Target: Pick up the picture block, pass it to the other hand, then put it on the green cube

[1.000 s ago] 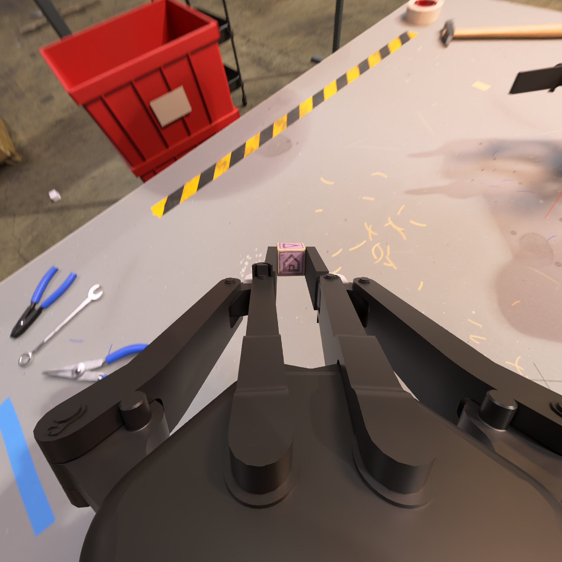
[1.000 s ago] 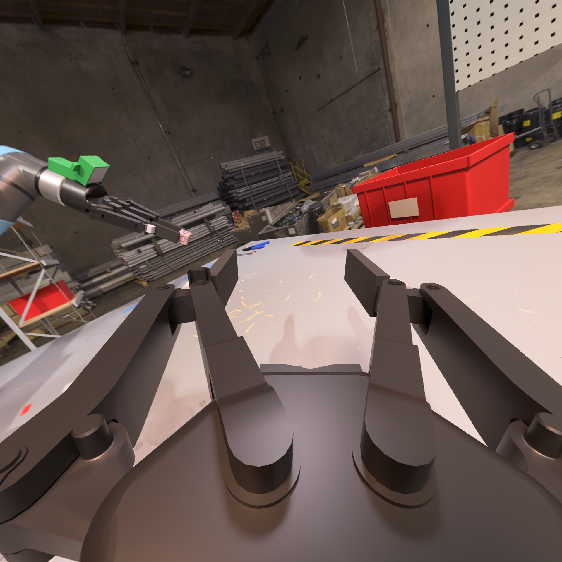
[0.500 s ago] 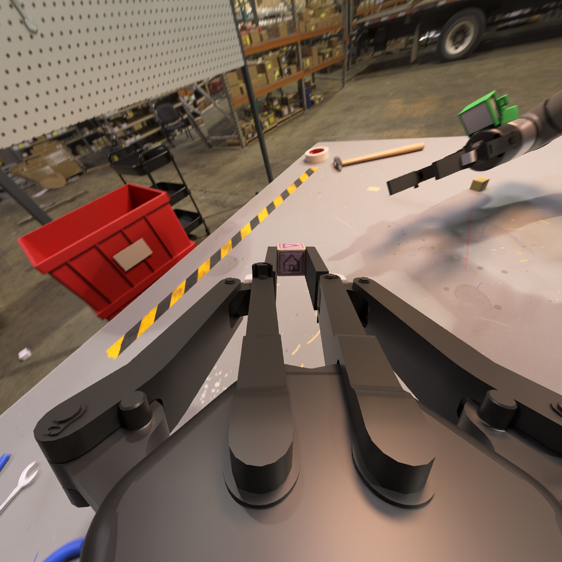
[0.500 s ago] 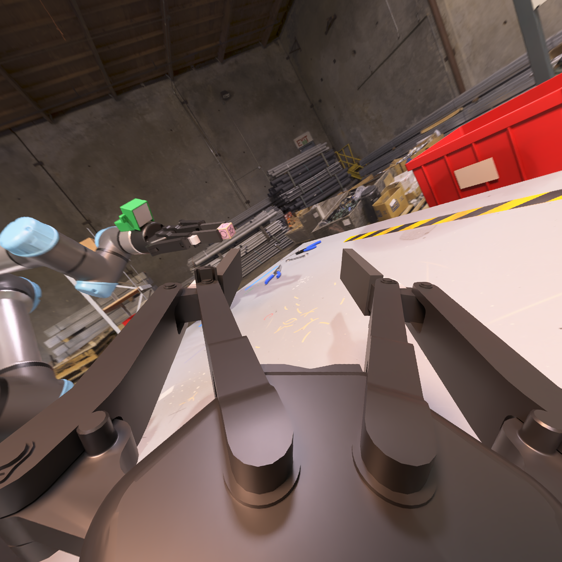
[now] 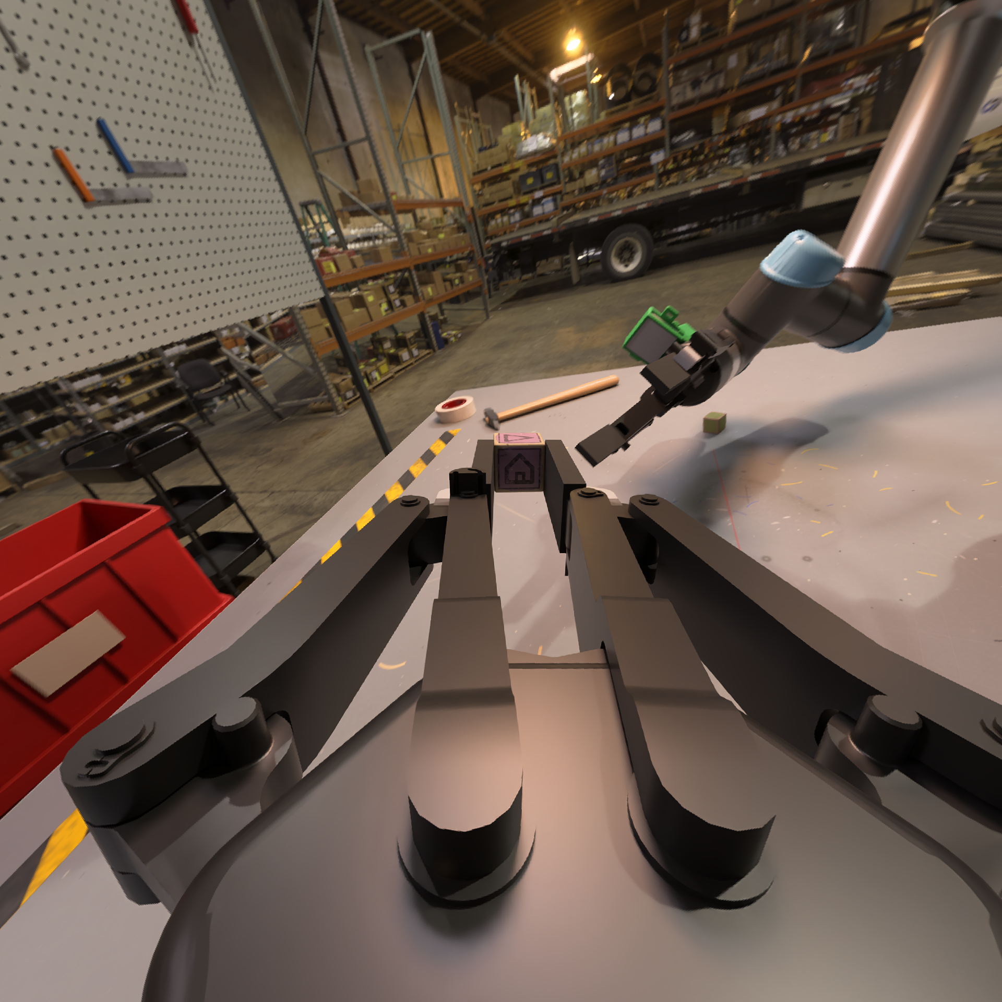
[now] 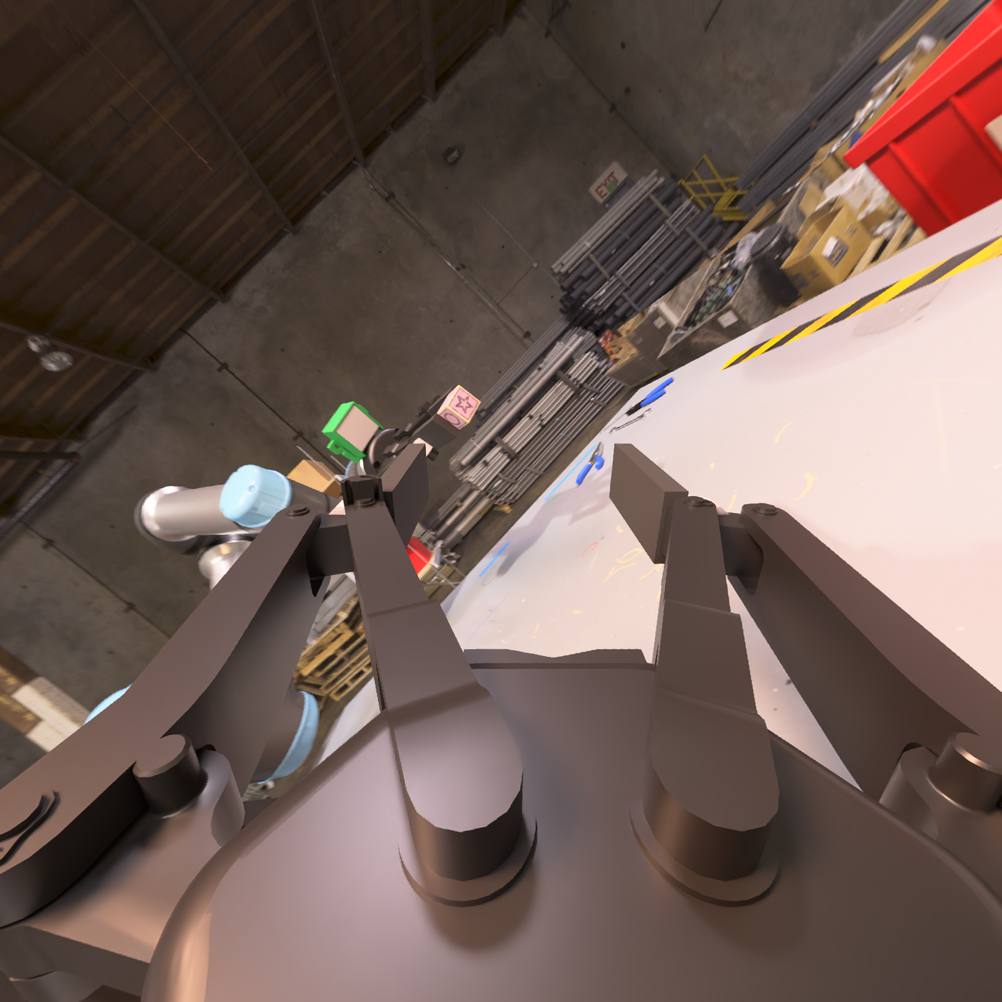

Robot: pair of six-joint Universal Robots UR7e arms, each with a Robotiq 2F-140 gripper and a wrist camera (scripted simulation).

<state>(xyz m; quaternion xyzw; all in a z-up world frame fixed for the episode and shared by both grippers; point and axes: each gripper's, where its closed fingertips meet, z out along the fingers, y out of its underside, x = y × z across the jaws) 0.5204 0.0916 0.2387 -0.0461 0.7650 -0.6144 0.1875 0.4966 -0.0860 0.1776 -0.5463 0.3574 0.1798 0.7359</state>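
The picture block (image 5: 518,467), pink and purple with line drawings on its faces, is pinched between the fingertips of my left gripper (image 5: 518,477) and held in the air above the table. In the right wrist view the block (image 6: 460,408) shows up and left of my right gripper (image 6: 520,471), which is open and empty. That gripper (image 5: 603,444) also shows in the left wrist view, just right of the block and apart from it. A small green cube (image 5: 714,422) sits on the table behind it.
A hammer (image 5: 547,402) and a tape roll (image 5: 455,408) lie at the table's far end. A yellow-black stripe (image 5: 379,504) runs along the left edge, with a red bin (image 5: 81,612) on the floor beyond. Blue-handled pliers (image 6: 593,466) lie on the table.
My left gripper has lifted and tilted up with the block. My right gripper has turned and come closer to the block, still open.
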